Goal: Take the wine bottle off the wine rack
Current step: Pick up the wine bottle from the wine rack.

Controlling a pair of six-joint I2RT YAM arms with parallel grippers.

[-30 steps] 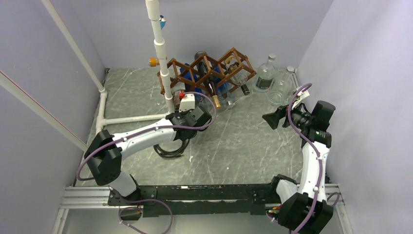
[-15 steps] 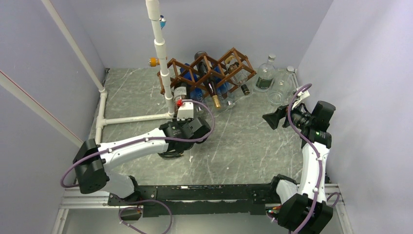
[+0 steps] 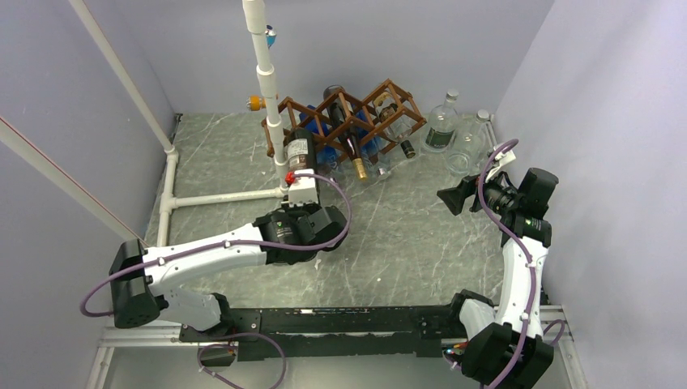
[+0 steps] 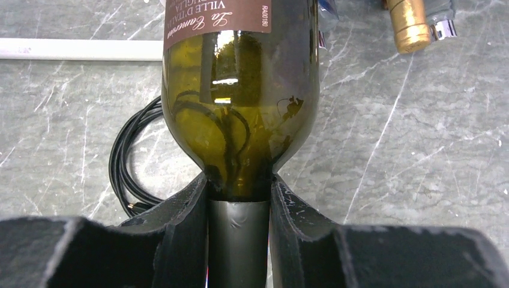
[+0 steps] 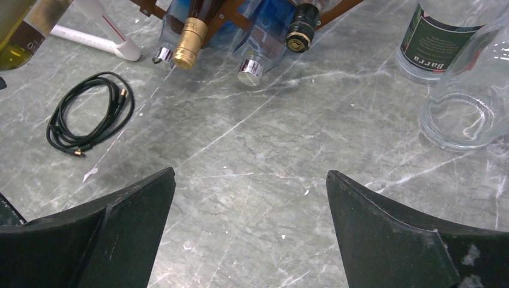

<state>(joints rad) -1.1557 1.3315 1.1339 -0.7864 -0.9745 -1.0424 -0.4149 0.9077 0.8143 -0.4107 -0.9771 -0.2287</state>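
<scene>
Glossy glass wine bottle [image 4: 240, 120], wooden wine rack [image 3: 407, 100]

In the top view the wine rack [image 3: 348, 113] sits at upper centre of the table [image 3: 405, 243], with an upright of the pipe frame [image 3: 267, 89] just left of it. The wine bottle [image 3: 300, 151] lies at the rack's lower left end, base toward the rack, its neck pointing down the frame between the fingers of the left gripper [image 3: 295, 180]. Two standing bottles [image 3: 441, 126] are just right of the rack. The right gripper [image 3: 448, 197] is below them, well apart from the rack. In the right wrist view a cable coil [image 5: 90, 114] lies on the table at the left, below the rack.
</scene>
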